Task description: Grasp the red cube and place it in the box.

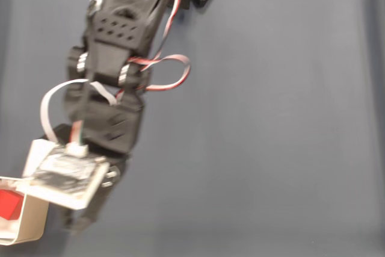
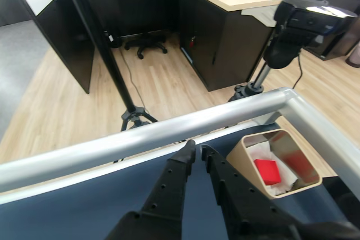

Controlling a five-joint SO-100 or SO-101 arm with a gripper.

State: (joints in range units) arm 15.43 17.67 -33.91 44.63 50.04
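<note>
The red cube [image 2: 268,171] lies inside the box [image 2: 243,160], resting on the white lining at its bottom, and nothing grips it. In the wrist view the end effector [image 2: 198,149] points toward the bench's silver edge rail [image 2: 169,130], its two black fingers [image 2: 174,175] drawn almost together with only a thin slit between the tips and nothing held. The box sits just to the right of those tips, close but apart from them. In the fixed view the box [image 1: 33,221] stands at the lower left corner of the dark blue bench [image 1: 271,136], the cube [image 1: 9,204] red within it, and the arm [image 1: 114,58] reaches down beside it.
</note>
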